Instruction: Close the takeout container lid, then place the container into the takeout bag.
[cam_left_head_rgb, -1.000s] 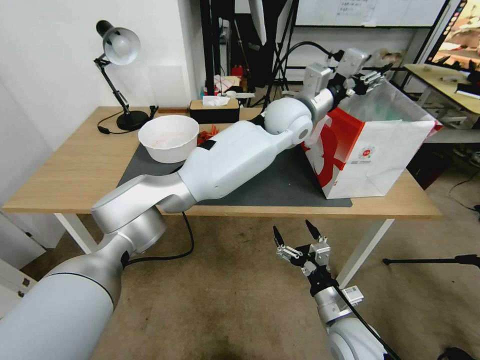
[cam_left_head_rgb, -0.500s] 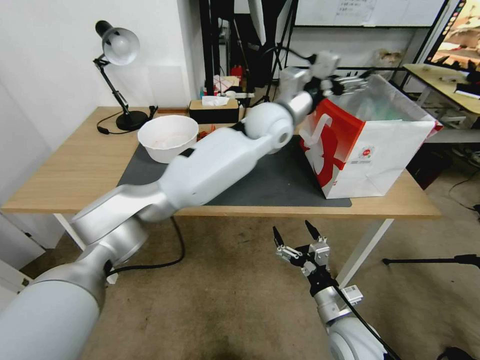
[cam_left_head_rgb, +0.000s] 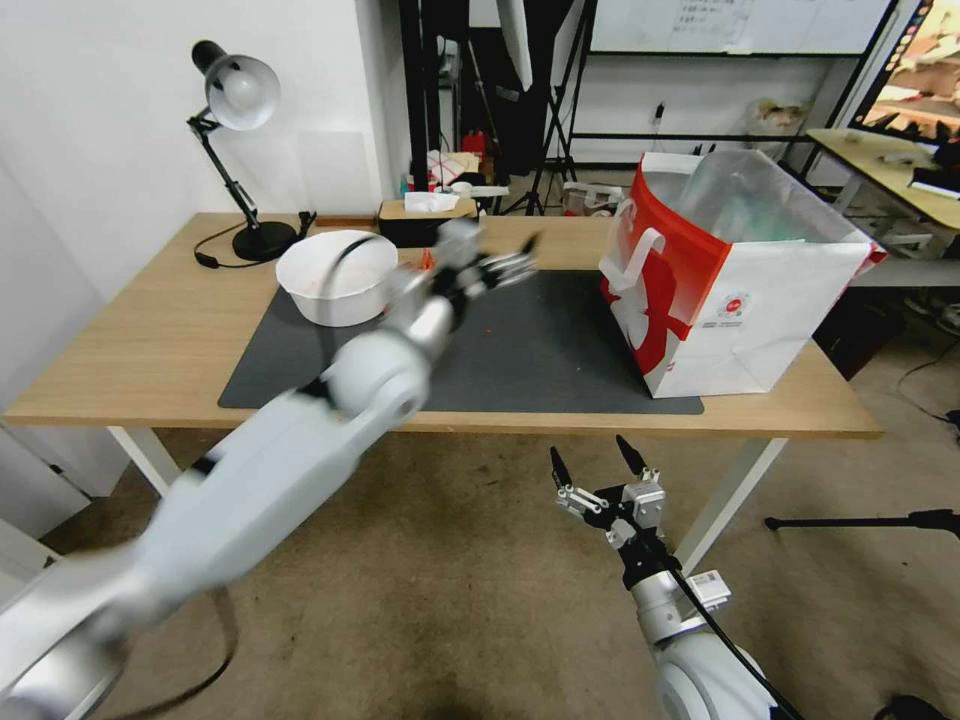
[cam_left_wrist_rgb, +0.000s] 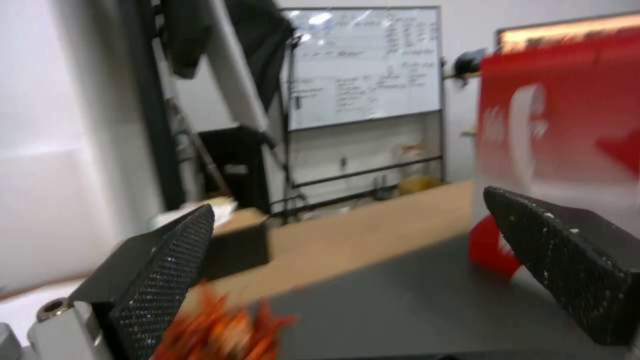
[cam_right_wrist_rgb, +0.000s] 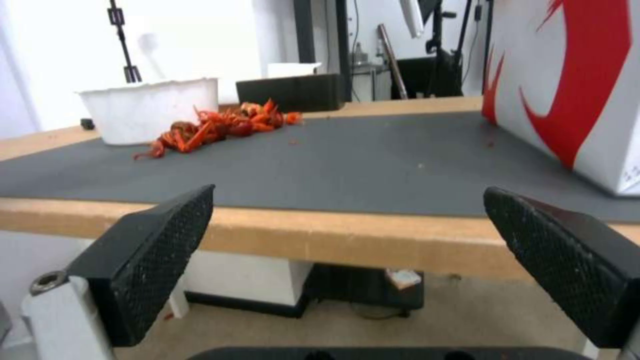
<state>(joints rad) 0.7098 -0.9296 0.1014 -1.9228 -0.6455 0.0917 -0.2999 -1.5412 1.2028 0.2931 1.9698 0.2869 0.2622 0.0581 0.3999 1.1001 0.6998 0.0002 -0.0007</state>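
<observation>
Nearest to me, my right end effector (cam_left_head_rgb: 600, 470) hangs below the front edge of the table (cam_left_head_rgb: 150, 330), fingers spread wide, holding nothing, parked.

Farther in, my left end effector (cam_left_head_rgb: 505, 268) is over the dark mat (cam_left_head_rgb: 540, 350), roughly mid-table, between the white bowl (cam_left_head_rgb: 337, 276) and the takeout bag (cam_left_head_rgb: 735, 285), well apart from the bag. Its jaws stand wide open and empty in the left wrist view, with the bag's red side (cam_left_wrist_rgb: 567, 115) beyond one finger. A scatter of red crayfish (cam_right_wrist_rgb: 213, 127) lies on the mat just beside the bowl.

Beyond that, the takeout bag stands upright at the right end of the mat, mouth open upward, red side facing the table's middle, white face with the small round logo (cam_left_head_rgb: 732, 305) toward me. Its long axis is vertical, and the clear liner (cam_left_head_rgb: 750, 205) holds the mouth open.

I see no takeout container on the table or the mat. I judge it is already down inside the bag, though the liner is too hazy for me to make out its shape or which way its length runs. If so, both steps are done and the arm is clear of the bag. What the next move calls for, as I read it, is only to bring the left arm to rest without brushing the bowl, and perhaps to check the bag's contents from above.
</observation>
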